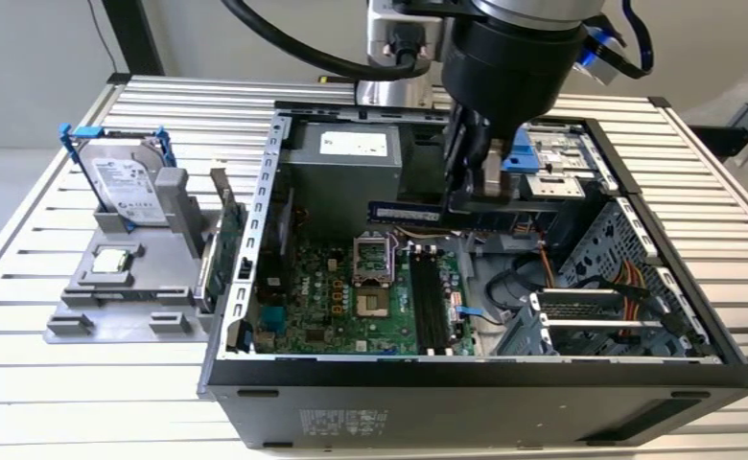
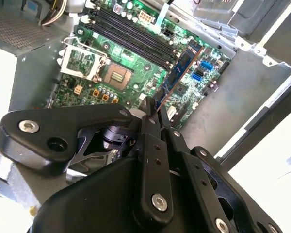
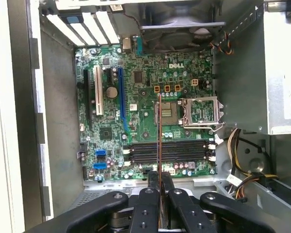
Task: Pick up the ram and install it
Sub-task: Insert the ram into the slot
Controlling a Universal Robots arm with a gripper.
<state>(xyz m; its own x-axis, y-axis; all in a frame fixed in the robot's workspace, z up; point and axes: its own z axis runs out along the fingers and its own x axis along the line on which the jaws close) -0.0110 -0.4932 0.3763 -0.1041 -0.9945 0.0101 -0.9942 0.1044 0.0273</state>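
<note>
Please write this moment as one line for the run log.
gripper: jaws shut on ram | ram: held above motherboard, not seated | memory slots: empty

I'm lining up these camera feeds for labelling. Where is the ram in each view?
Exterior view: the ram is held level in the gripper, just above the black memory slots in the picture.
Second wrist view: the blue stick reaches out from the gripper, beside the slots.
First wrist view: edge-on, a thin line crossing the slots.
Shared landmark: those slots.
</note>
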